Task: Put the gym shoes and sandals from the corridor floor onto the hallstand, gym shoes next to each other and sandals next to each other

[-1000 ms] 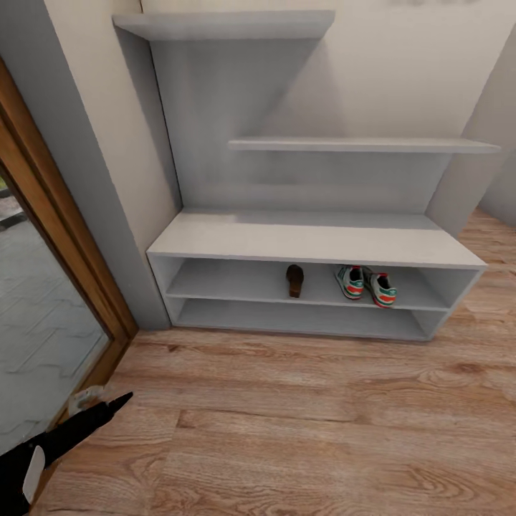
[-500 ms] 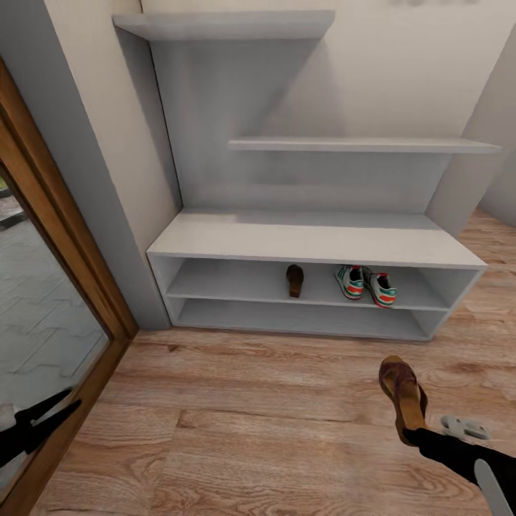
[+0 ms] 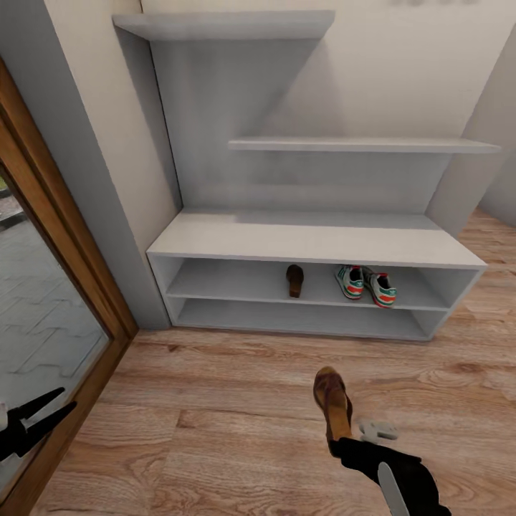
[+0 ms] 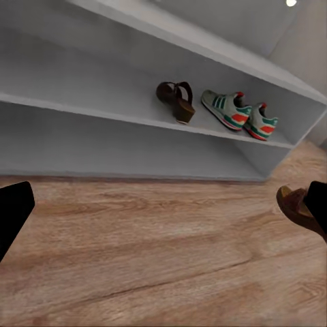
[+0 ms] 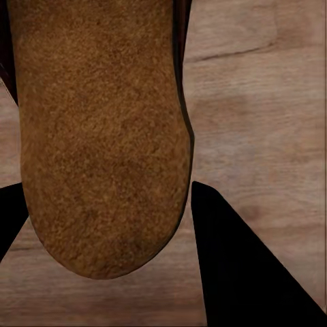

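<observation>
The pale grey hallstand [image 3: 308,240] stands against the wall. On its middle shelf lie one dark brown sandal [image 3: 294,279] and, to its right, the two gym shoes [image 3: 350,281] [image 3: 382,289] side by side. The left wrist view shows the same shelved sandal [image 4: 176,99] and gym shoes [image 4: 228,110] [image 4: 261,122]. My right gripper [image 3: 337,438] is shut on the second sandal [image 3: 331,401], held above the corridor floor [image 3: 229,390] in front of the rack. That sandal's tan footbed [image 5: 102,136] sits between the black fingers [image 5: 231,262]. My left gripper [image 3: 44,411] is open and holds nothing, low at the left.
A wooden door frame [image 3: 68,240] with a glass pane [image 3: 36,337] runs along the left, close to my left gripper. Upper shelves [image 3: 358,145] jut out above the bench top. Open plank floor lies between me and the rack.
My right arm came into view with the sandal and carried it leftward. My left gripper drew back toward the lower left a second ago and has since held still.
</observation>
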Available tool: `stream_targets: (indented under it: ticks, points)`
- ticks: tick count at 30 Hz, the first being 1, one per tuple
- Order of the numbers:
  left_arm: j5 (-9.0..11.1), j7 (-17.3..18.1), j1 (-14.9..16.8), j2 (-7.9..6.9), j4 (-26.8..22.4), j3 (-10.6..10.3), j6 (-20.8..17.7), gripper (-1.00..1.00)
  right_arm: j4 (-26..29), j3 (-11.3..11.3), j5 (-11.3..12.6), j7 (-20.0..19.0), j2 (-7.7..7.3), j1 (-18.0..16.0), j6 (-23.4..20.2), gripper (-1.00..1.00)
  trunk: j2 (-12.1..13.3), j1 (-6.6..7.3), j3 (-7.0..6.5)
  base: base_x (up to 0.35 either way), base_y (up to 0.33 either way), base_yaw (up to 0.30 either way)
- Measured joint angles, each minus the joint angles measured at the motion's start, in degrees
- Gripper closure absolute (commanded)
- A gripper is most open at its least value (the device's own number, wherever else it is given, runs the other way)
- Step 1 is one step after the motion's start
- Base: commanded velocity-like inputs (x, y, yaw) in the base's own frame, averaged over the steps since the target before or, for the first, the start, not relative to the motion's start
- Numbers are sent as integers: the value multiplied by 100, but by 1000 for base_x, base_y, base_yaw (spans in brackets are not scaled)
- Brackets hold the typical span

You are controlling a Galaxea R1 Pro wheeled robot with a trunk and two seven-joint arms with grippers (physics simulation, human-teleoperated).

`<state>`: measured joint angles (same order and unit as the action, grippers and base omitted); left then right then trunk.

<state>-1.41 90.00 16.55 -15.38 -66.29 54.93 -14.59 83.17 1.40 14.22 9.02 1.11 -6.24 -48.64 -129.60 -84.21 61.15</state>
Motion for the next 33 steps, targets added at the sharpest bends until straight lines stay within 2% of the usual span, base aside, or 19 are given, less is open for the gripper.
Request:
stream_targets:
  ticks: [2,6,21,33]
  points:
    - [0,0,0,0,-10,0,0,-100,-8,-70,-59,238,156,-18,1,100,0,0,0,0,0,0]
    - [0,0,3,0,-17,7,0,-100,-10,-99,-93,344,219,-25,25,100,0,0,0,0,0,0]
    - [4,0,2,0,-42,0,0,-100,23,-106,-72,342,216,-18,35,100,0,0,2,0,0,9]
    - [2,0,5,0,-42,8,0,-100,18,-129,-85,345,228,-17,35,100,0,0,75,0,0,178]
